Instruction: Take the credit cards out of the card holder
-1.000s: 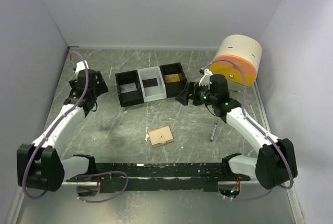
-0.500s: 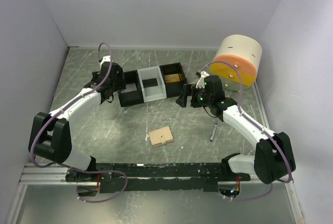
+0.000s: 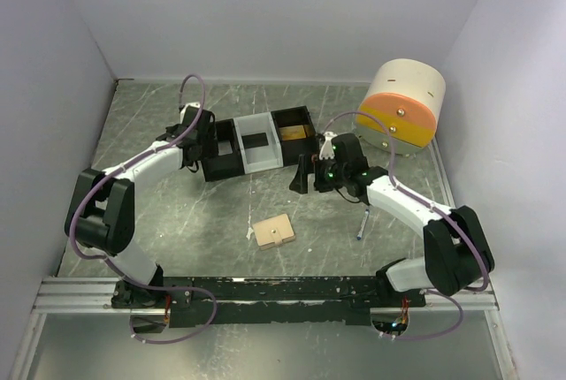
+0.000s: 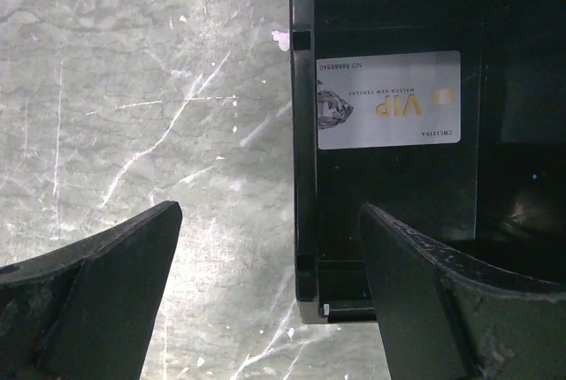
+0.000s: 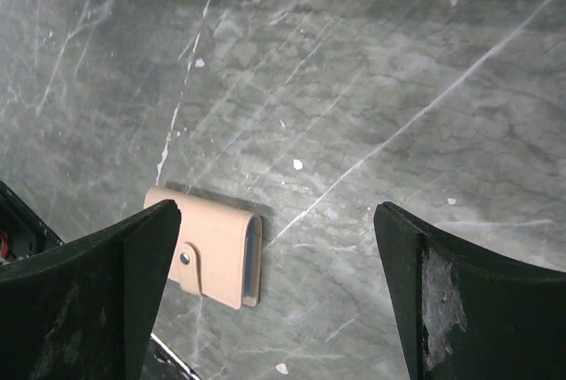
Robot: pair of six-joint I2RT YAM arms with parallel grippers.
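The card holder (image 3: 274, 231) is being seen lying flat and closed on the table (image 3: 177, 221), snap stud up. It is near the front middle and well apart from the three-compartment tray (image 3: 221, 171) behind it. The right gripper (image 3: 305, 175) is being held wide open and empty above bare table between tray and holder, which shows low in its wrist view. The left gripper (image 3: 202, 141) is likewise being held wide open, gripping nothing, straddling the tray's left wall. A white VIP card (image 4: 389, 100) is lying in the black compartment there, a dark card (image 3: 255, 140) in the white middle one and a gold-coloured card (image 3: 294, 133) in the right one. The step in hand is being judged as the right arm's approach to the holder; whether cards are inside cannot be told while it is closed. The next move is being judged to call for a descent onto the holder, a steadying grip and the snap being undone. The surface is grey-green marble veined in white. A pen (image 3: 363, 223) is lying right of the holder, a pale scrap (image 3: 248, 233) just beside its left edge, and a cream-and-orange cylinder (image 3: 402, 106) at the far right. Pale lavender walls are enclosing three sides.
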